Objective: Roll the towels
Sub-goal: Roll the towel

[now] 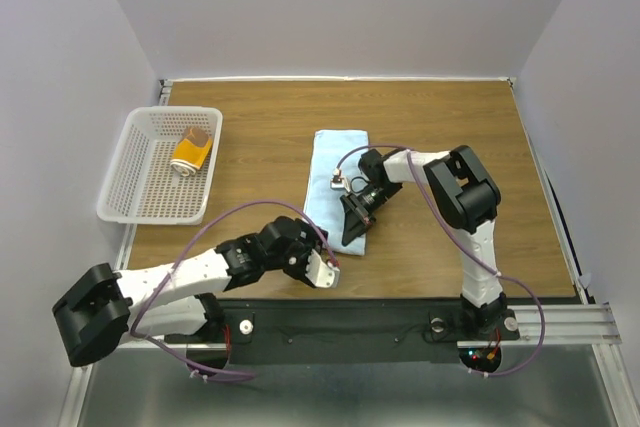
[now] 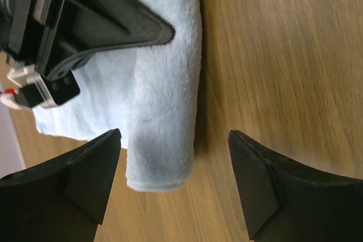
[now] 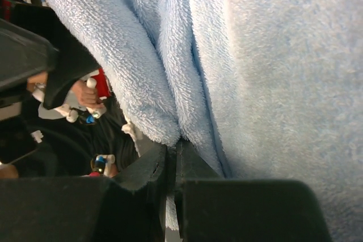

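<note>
The light blue towel lies lengthwise in the middle of the table, its far part flat and its near end turned over into a thick first roll. The right gripper is pinched tight on a fold of that rolled end, apparently so the turn cannot spring open and can be carried on up the cloth. The left gripper hovers near the roll's end, jaws spread wide and holding nothing, placed, I judge, to steady or tuck it. Well apart at the left, a small yellow container with a brown top lies in the white basket.
</note>
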Robot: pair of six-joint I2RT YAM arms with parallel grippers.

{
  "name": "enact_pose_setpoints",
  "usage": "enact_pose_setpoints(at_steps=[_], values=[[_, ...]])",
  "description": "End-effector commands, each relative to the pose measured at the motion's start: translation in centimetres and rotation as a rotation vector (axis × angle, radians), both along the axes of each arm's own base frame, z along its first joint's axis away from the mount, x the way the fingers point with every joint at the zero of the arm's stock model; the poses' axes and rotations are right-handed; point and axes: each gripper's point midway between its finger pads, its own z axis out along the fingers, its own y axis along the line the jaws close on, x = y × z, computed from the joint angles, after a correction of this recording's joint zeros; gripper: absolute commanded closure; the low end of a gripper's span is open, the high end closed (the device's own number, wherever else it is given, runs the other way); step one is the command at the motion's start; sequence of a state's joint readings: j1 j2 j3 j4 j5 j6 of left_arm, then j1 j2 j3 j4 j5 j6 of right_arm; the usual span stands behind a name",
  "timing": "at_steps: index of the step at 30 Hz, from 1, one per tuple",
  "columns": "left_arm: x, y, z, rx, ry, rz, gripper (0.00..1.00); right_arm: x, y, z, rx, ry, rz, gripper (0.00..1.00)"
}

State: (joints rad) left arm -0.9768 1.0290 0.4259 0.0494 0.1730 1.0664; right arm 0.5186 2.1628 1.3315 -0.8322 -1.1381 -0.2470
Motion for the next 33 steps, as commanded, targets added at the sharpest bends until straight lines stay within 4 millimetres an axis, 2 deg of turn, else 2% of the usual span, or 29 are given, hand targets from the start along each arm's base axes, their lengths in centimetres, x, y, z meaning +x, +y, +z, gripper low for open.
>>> enact_pose_setpoints(at_steps=[1,5,7,13,14,15,16,17,19,20,21,23,25,26,27,31,32,33], values=[[2.0,-1.5,1.7,-0.031,-0.223,-0.015,0.14,0.2,-0.3,-1.2,-0.029,0.001,0.023,0.99],[2.9,-1.0,-0.3,0.052,-0.266,-0.003,0.18,0.3,-0.2,-1.1,-0.027,0.014,0.028,0.99],[3.5,-1.2,-0.3,0.045,-0.296,0.007,0.20,0.2,-0.3,-1.2,-0.027,0.025,0.031,0.99],[3.8,-1.8,-1.6,0.082,-0.277,0.003,0.34,0.0,-0.2,-1.1,-0.023,0.054,0.038,0.99],[4.0,-2.1,-1.4,0.078,-0.272,0.008,0.44,0.1,-0.2,-1.1,-0.021,0.057,0.036,0.99],[3.4,-1.6,-2.6,0.116,-0.216,0.005,0.50,0.2,-0.2,-1.0,-0.022,0.059,0.034,0.99],[3.2,-1.7,-2.7,0.126,-0.189,0.001,0.56,0.3,-0.3,-1.0,-0.025,0.057,0.032,0.98],[2.8,-1.5,-3.1,0.154,-0.145,0.000,0.67,0.5,-0.3,-1.0,-0.030,0.049,0.031,0.97],[1.8,-1.6,-3.6,0.160,-0.066,-0.009,0.76,1.1,-0.4,-0.7,-0.030,0.034,0.020,0.94],[1.6,-1.8,-3.3,0.158,-0.042,-0.014,0.81,1.4,-0.4,-0.5,-0.028,0.028,0.013,0.89],[0.7,-1.2,-4.2,0.196,0.018,-0.028,0.83,2.0,-0.7,-0.4,-0.029,0.020,-0.001,0.85],[0.1,-1.1,-4.3,0.196,0.091,-0.018,0.90,3.2,-0.7,0.6,-0.026,-0.016,-0.020,0.78],[-0.8,-0.5,-4.5,0.219,0.198,-0.016,0.94,4.9,-1.1,1.9,-0.026,-0.075,-0.050,0.68],[-0.7,-1.0,-3.9,0.206,0.221,-0.011,0.95,5.5,-1.3,2.3,-0.031,-0.097,-0.059,0.59],[-1.5,-0.6,-4.4,0.231,0.279,-0.023,0.96,6.5,-1.9,2.7,-0.046,-0.130,-0.082,0.54],[-0.7,-0.1,-4.3,0.238,0.414,0.028,0.99,9.5,-3.5,5.7,-0.048,-0.260,-0.148,0.43],[0.0,-0.8,-3.5,0.222,0.425,0.027,1.00,10.1,-3.9,7.1,-0.039,-0.306,-0.164,0.37],[-0.6,-0.5,-4.1,0.244,0.494,0.021,1.00,10.8,-4.7,7.6,-0.050,-0.338,-0.186,0.36]])
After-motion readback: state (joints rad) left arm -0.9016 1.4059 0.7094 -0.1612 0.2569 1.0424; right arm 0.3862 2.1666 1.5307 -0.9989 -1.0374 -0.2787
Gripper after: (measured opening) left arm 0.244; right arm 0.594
